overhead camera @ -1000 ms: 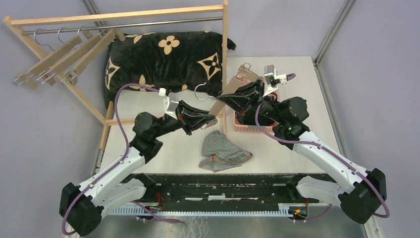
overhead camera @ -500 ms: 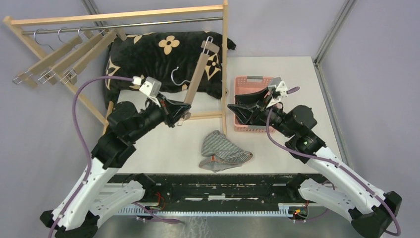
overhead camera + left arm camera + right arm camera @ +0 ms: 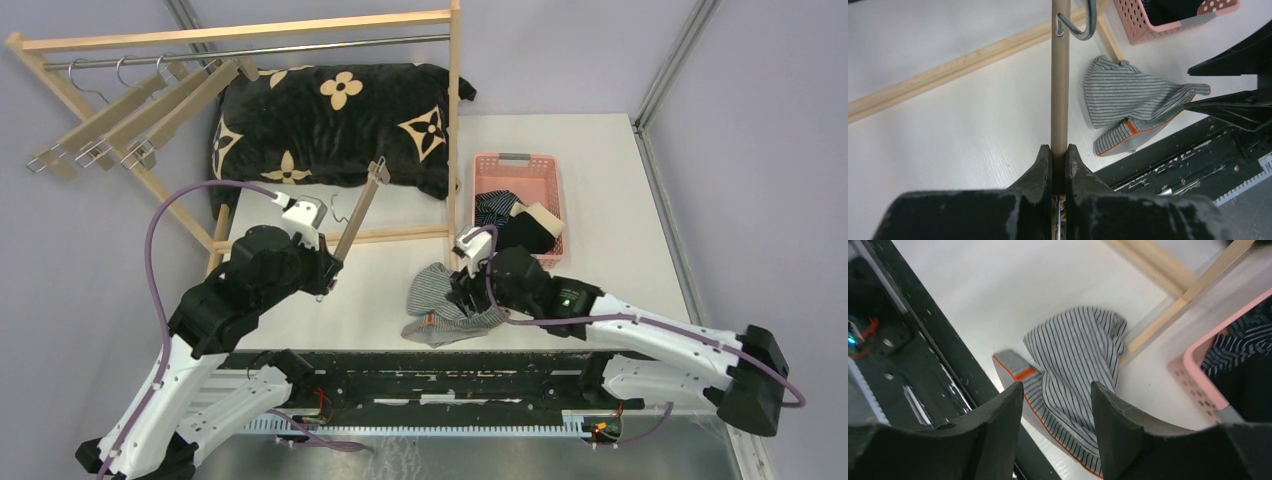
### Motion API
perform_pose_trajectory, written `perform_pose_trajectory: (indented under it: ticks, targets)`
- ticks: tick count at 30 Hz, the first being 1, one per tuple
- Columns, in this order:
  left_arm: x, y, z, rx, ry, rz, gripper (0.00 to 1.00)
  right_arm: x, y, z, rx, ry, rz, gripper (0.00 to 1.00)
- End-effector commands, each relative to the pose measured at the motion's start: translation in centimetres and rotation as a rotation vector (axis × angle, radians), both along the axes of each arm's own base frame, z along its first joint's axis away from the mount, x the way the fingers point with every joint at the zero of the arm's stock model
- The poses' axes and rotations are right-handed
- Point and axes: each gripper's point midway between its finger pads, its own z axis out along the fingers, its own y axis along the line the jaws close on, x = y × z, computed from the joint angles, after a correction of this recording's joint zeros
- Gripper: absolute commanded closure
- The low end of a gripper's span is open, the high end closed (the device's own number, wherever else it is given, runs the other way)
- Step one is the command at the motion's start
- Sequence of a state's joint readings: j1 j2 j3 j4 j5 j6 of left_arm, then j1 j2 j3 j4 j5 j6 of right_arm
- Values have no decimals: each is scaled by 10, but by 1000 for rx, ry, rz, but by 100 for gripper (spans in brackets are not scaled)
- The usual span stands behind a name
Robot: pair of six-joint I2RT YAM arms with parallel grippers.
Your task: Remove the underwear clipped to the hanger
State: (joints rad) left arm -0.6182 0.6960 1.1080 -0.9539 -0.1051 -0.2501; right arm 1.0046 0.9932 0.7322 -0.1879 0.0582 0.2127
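Observation:
My left gripper (image 3: 1058,149) is shut on the lower end of a bare wooden hanger (image 3: 1060,75), which slants up and away with its metal hook (image 3: 1083,25) at the middle of the bar; in the top view the hanger (image 3: 356,212) hangs left of centre. A grey-white pinstriped underwear (image 3: 435,290) lies crumpled on the table near the front edge. My right gripper (image 3: 1055,390) hovers open just above that pair (image 3: 1073,355), not touching it. A navy striped pair (image 3: 495,207) and a black pair (image 3: 530,238) lie in the pink basket (image 3: 515,160).
A wooden clothes rack (image 3: 452,100) stands behind, its base rail (image 3: 1168,305) beside the pinstriped pair. Several spare hangers (image 3: 130,120) hang at its left end. A black cushion with cream flowers (image 3: 330,120) lies under the rack. The black front rail (image 3: 430,365) borders the table.
The right gripper opened, left the black pair in the basket and swung down over the pinstriped pair. The left arm drew the hanger back and lower to the left.

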Motion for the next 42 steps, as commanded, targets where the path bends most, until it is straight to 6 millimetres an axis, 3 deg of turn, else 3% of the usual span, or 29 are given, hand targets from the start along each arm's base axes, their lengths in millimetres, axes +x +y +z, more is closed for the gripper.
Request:
perform_pose_trajectory:
  ticks: [1,7,12,16,20,21,22,23,25,29,34,42]
  targets:
    - [-2,0,12,55,-61,-83,97,2,-2,-45,-139,32,-53,38]
    - [3,-16,22,30,-105,-162,97,11,5,-79,-208,69,-88,26]
    - [16,-26,6,60,-79,-179,97,5,11,-108,-276,154,-73,27]
    - [25,-33,5,61,-90,-198,97,-1,10,-125,-331,212,-58,46]
    - [39,-35,4,74,-93,-201,97,-6,8,-129,-384,237,-30,55]
    - [43,-36,2,70,-90,-202,97,-7,8,-130,-394,243,-19,61]
    - [47,-39,-1,59,-82,-212,97,-8,9,-130,-400,249,-8,74]
    - [51,-42,-3,42,-75,-222,97,-9,10,-130,-404,256,-1,93]
    - [61,-48,-1,-5,-84,-250,97,-11,12,-126,-401,263,10,99]
    - [82,-47,24,-43,-162,-230,97,-4,9,-96,-338,205,-26,99]
    - [95,-45,64,-41,-244,-194,97,9,-4,-14,-186,32,-94,99]
    - [81,-32,119,-15,-313,-185,97,37,-47,110,-32,-262,-287,99]
